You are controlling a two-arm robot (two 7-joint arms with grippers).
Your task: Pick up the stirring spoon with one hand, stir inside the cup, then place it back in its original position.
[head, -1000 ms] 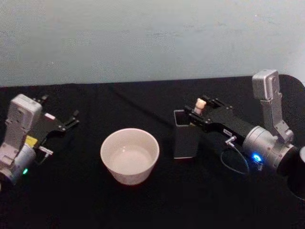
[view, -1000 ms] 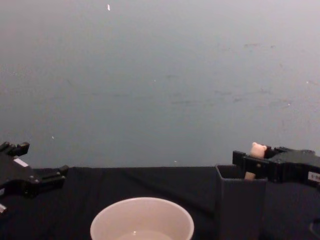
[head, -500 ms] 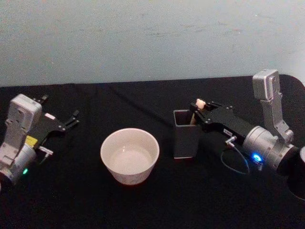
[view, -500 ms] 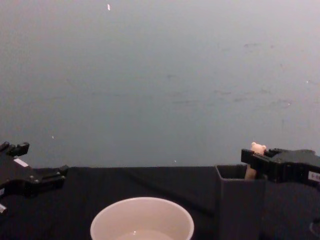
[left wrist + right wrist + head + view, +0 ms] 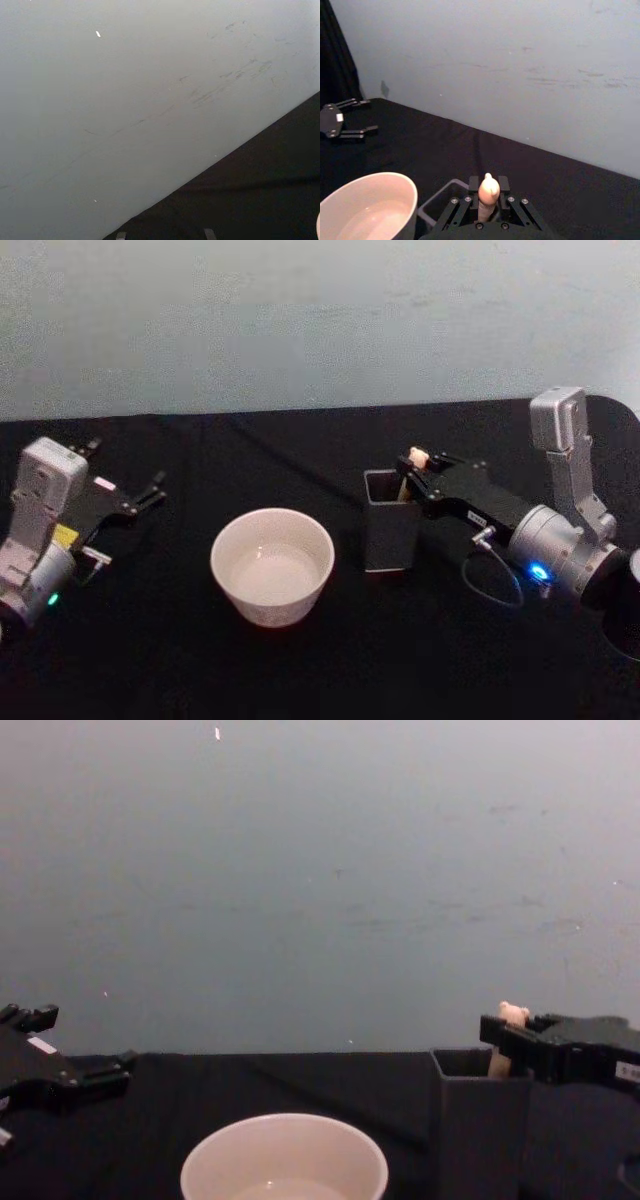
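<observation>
The stirring spoon (image 5: 418, 458) stands in the dark grey square holder (image 5: 390, 535), the original position. Its beige bear head (image 5: 513, 1013) sticks up above the holder's right wall. My right gripper (image 5: 414, 476) reaches in from the right at the holder's rim. Its fingers press against both sides of the spoon handle (image 5: 488, 192), shut on it. The cream cup (image 5: 272, 565) sits left of the holder, a small gap away. My left gripper (image 5: 152, 490) rests open at the far left, well clear of the cup.
A black cloth (image 5: 330, 670) covers the table, with a pale wall behind. My right arm's cable (image 5: 495, 580) loops down onto the cloth to the right of the holder. Free room lies in front of the cup and holder.
My right gripper has closed on the spoon handle, hardly moving from its place. The bear head has barely moved. The left arm is still.
</observation>
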